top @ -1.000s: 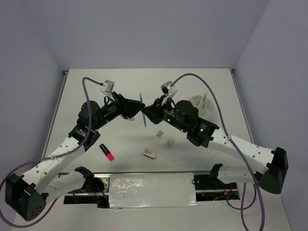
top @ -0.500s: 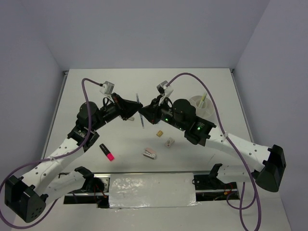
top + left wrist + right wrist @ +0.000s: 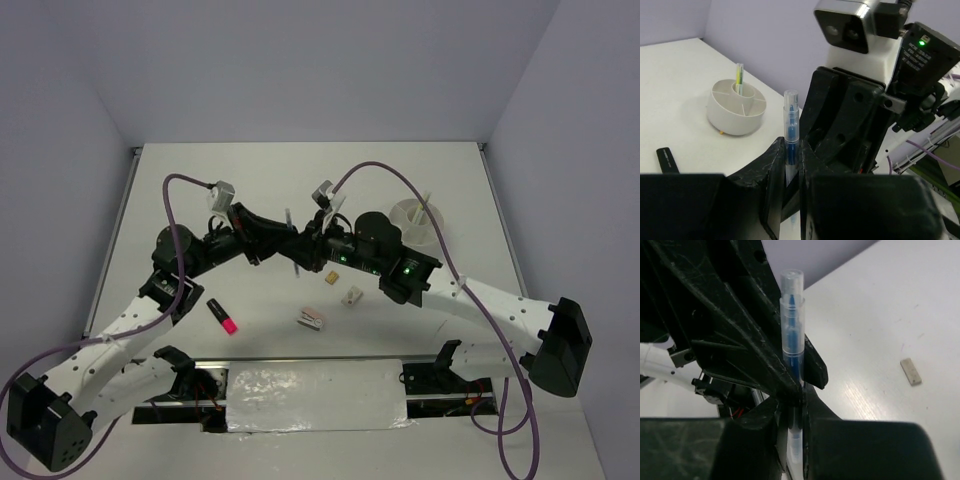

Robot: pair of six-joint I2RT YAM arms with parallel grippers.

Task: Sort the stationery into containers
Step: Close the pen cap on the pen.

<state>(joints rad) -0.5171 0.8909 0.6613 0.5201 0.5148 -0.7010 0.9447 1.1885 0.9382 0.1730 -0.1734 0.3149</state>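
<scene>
A clear pen with a blue core [image 3: 291, 232] stands upright above the table's middle, where both grippers meet. My left gripper [image 3: 286, 240] is shut on the pen [image 3: 790, 122], its fingertips [image 3: 774, 155] pressed against the barrel. My right gripper [image 3: 303, 244] faces it from the other side, with the same pen [image 3: 791, 320] pinched low between its fingers [image 3: 771, 412]. The round white tub [image 3: 432, 232] sits at the far right with a yellow-green pen [image 3: 739, 76] standing in its centre cell [image 3: 737, 107].
A pink-ended black highlighter [image 3: 222, 316] lies on the near left. Small erasers and clips [image 3: 330, 277] [image 3: 351, 295] [image 3: 311, 319] lie under the right forearm; one more pale piece [image 3: 910, 372] shows in the right wrist view. A black marker [image 3: 667, 159] lies near the tub.
Both arms shifted slightly toward the near side with the pen between them. My left gripper closed onto the pen that the right gripper was holding.
</scene>
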